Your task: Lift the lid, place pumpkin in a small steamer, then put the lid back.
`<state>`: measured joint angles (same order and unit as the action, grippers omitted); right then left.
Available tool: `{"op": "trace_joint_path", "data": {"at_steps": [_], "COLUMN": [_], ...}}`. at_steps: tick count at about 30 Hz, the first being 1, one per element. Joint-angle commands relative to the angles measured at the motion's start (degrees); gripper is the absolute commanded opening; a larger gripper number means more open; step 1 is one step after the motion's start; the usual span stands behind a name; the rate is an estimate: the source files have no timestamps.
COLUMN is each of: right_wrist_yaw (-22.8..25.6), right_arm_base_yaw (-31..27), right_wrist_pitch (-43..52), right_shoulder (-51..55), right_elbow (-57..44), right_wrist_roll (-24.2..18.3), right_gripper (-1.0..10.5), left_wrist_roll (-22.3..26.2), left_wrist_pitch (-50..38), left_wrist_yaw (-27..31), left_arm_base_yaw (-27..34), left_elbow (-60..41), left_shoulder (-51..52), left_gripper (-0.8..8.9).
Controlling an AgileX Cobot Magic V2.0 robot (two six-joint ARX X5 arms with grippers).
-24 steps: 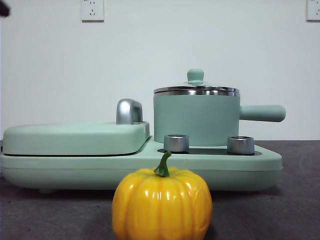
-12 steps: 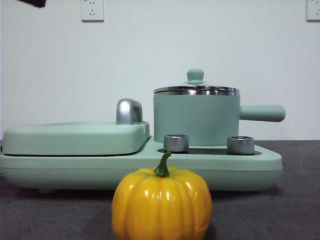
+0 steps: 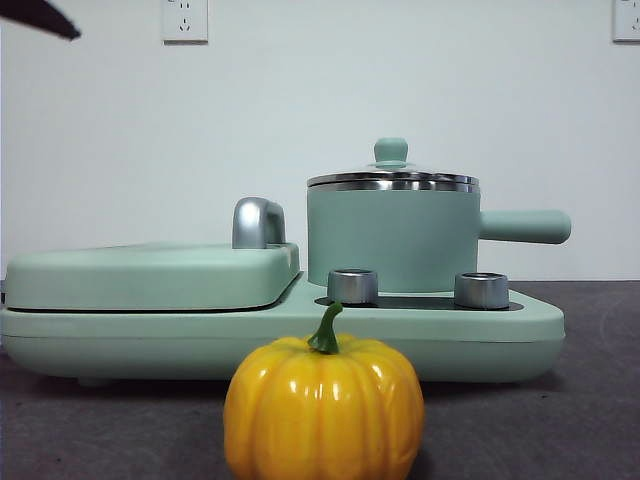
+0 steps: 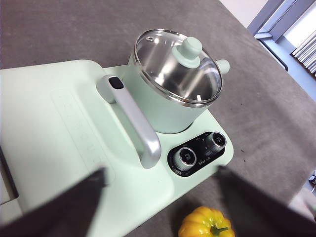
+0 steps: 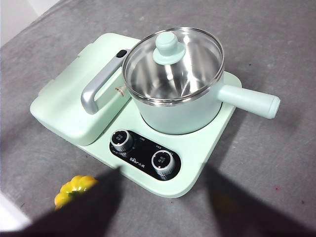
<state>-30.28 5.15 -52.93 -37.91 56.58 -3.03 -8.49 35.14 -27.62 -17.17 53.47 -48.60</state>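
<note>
left gripper [image 4: 160, 197]: two black jaws spread wide apart, nothing between them, held high; right gripper [image 5: 160, 197]: two black jaws likewise spread wide, empty, held high; one black arm tip [image 3: 40, 17] at the front view's upper corner.

Changes noted, front view: one item. Black arm tip [image 3: 40, 18] at the top left corner: a small dark speck at the edge a second ago; a short dark sliver half a second ago; now a longer wedge, reaching further in from the left edge, its point angled downward.
</note>
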Motion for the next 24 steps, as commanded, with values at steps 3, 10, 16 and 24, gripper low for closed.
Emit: {"op": "trace_joint_path", "data": {"at_steps": [3, 10, 16, 24], "right_wrist_yaw": [-0.17, -0.37, -0.37, -0.37], "right_arm_base_yaw": [0.09, 0.09, 0.09, 0.09], "right_wrist_pitch": [0.39, 0.28, -1.88, -3.23], "right_shoulder": [-0.2, -0.17, -0.24, -0.24], "right_elbow": [0.87, 0.87, 0.87, 0.87], "right_wrist_roll": [-0.39, 2.49, 2.58, 2.38], "right_gripper": [4.6, 4.6, 4.6, 4.6], "left_wrist_roll": [0.09, -1.42, 0.94, 2.95], "left_wrist_pitch": [-0.42, 0.66, 9.38, 21.22], "left_wrist_yaw": [-0.48, -0.48, -0.46, 4.15], "left_arm_base_yaw": [-0.26, -0.26, -0.57, -2.43], "left_elbow": [1.07, 2.56, 12.31, 32.92], "left_shoulder": [-0.46, -2.51, -12.13, -30.21], "left_gripper": [5.04, 5.03, 5.01, 5.0]}}
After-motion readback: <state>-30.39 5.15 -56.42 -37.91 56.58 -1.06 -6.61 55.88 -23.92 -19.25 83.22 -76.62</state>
